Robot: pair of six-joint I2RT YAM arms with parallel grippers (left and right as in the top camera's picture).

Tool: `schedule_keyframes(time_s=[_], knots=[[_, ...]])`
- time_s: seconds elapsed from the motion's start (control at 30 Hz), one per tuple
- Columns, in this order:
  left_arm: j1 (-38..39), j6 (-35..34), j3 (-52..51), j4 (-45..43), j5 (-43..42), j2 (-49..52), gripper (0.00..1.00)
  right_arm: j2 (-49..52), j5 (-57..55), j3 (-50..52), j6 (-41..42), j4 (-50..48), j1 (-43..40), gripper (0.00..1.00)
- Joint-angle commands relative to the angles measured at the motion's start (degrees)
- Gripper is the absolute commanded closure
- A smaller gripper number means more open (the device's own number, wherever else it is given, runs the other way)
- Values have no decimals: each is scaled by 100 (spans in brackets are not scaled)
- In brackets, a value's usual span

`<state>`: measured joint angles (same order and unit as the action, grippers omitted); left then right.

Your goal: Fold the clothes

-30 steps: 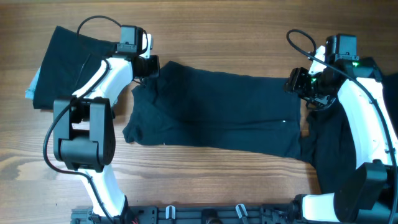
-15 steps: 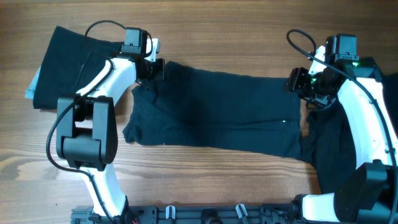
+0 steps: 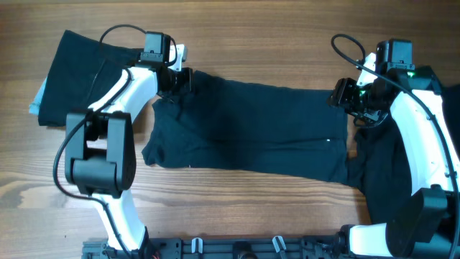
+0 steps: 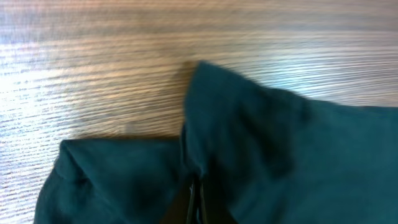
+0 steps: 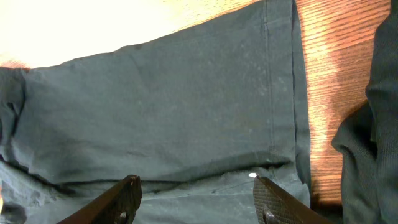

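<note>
Three dark garments show in the overhead view. One shirt lies spread flat across the middle of the wooden surface. A folded garment sits at the far left on something pale blue, of which only a sliver shows. A loose pile lies at the right, partly hidden under the right arm. The left arm reaches to the shirt's far left corner and the right arm to its far right corner. By the layout, this placement suits lifting one long edge for a fold. From above, neither set of jaws can be read.

In the left wrist view, the left jaws are closed on a pinch of the shirt. Cloth rises in a peak beyond the grip, so the corner is held rather than merely pressed. The jaws themselves are almost buried in fabric and cut off by the lower frame edge.

In the right wrist view, the right jaws stand wide, one of the fingers at each side of the lower frame, gripping nothing. The shirt's hemmed edge lies beneath them. The tips are clear of the cloth. A small white mark sits near the hem. The pile enters at the right edge, mostly out of frame.
</note>
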<state>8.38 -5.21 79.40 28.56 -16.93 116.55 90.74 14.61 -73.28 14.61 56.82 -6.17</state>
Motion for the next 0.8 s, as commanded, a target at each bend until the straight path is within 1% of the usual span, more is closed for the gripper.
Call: schedule_keyframes(time_s=[0.0, 0.07, 0.13, 0.2, 0.3, 0.33, 0.4, 0.43, 0.47, 0.53, 0.6, 0.67, 0.73, 0.77], knots=[[175, 199, 131, 98, -509, -776, 96, -50, 87, -48, -114, -160, -7, 37], [304, 219, 131, 337, -514, -859, 96, -48, 48, -48, -109, -282, -7, 37], [463, 461, 129, 627, -483, -852, 96, -48, 24, -48, -111, -369, -7, 37], [586, 522, 129, 828, -247, -837, 96, -48, 13, -48, -111, -413, -7, 37], [708, 520, 129, 988, 369, -839, 96, -20, -251, -48, -109, -531, -7, 37], [715, 518, 129, 1003, 553, -839, 96, 9, -372, -26, -109, -675, -7, 37], [699, 525, 129, 977, 660, -841, 96, 85, -503, -9, -111, -986, -7, 37], [682, 522, 129, 942, 656, -844, 96, 129, -520, -9, -116, -1128, -7, 38], [667, 522, 129, 918, 658, -846, 96, 216, -520, -9, -120, -1381, -7, 41], [647, 520, 131, 866, 658, -846, 96, 407, -522, -9, -118, -1781, -7, 50], [634, 520, 131, 785, 658, -846, 96, 719, -614, -11, -116, -2140, -7, 52], [603, 518, 131, 721, 656, -863, 96, 979, -734, -11, -118, -2273, -7, 51], [562, 492, 131, 667, 654, -905, 96, 1320, -1021, -11, -188, -2328, -7, 44], [551, 474, 131, 643, 649, -935, 96, 1460, -1193, -11, -208, -2343, -11, 43]])
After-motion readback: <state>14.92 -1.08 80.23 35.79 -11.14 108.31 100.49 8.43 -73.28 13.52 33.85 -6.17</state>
